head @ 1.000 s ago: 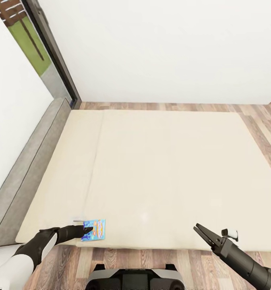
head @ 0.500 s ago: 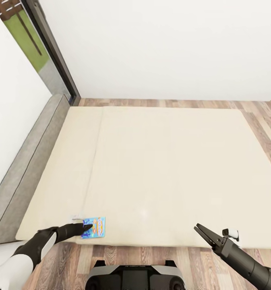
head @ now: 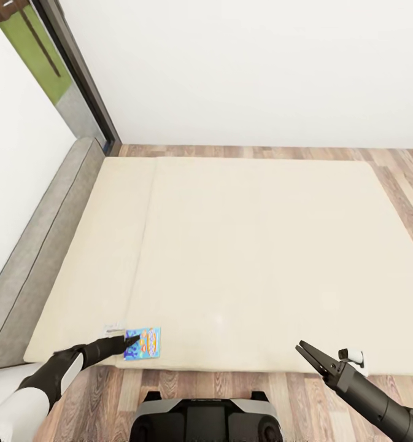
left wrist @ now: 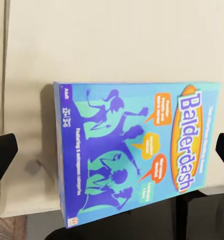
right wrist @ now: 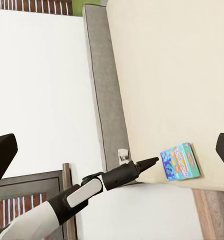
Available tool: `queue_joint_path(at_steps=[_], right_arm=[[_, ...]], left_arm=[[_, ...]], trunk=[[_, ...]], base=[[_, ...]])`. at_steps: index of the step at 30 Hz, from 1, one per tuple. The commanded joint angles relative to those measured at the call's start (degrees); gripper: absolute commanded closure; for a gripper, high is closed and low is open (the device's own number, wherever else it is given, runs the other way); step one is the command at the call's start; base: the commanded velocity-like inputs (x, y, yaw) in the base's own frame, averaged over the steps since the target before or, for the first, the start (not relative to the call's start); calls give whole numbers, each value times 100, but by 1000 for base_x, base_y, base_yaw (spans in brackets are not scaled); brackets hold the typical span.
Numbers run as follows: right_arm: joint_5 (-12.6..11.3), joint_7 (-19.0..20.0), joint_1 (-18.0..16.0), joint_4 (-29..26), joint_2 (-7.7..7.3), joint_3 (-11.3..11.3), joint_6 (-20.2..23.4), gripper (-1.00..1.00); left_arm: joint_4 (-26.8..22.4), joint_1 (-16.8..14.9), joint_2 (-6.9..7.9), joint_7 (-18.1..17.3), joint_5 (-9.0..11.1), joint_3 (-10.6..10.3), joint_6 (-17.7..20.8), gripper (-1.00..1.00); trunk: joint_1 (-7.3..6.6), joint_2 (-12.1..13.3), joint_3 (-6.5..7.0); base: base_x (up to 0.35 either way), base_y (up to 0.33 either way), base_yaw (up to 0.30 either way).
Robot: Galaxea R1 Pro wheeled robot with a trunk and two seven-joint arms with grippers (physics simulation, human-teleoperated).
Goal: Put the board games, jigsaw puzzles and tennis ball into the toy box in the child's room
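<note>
Balderdash box lies flat at lower left of frame, on bed edge w/in reach. We've got left gripper at it, fingers apart to straddle; right gripper idle, open.

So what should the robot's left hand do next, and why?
Probably ease the left gripper forward and down over the game, then close. The jaws stand open on either side of the box in the left wrist view but don't grip it yet, and it lies flat at the bed edge.
</note>
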Motion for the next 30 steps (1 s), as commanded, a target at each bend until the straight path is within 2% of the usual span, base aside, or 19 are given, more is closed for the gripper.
queue_joint_path(at_steps=[1,22,30], right_arm=[[-19,-1,1,-5,-3,-3,29,-100],[-19,-5,1,-4,10,3,22,-100],[-13,-3,1,-8,35,-1,21,-100]], left_arm=[[-2,1,-6,-20,45,25,51,-100],[-2,-1,-25,10,36,20,15,-100],[-2,0,-89,4,22,9,-1,-100]], trunk=[[3,-9,-15],[3,-9,-209],[3,-9,-238]], base=[[0,0,0],[0,0,0],[0,0,0]])
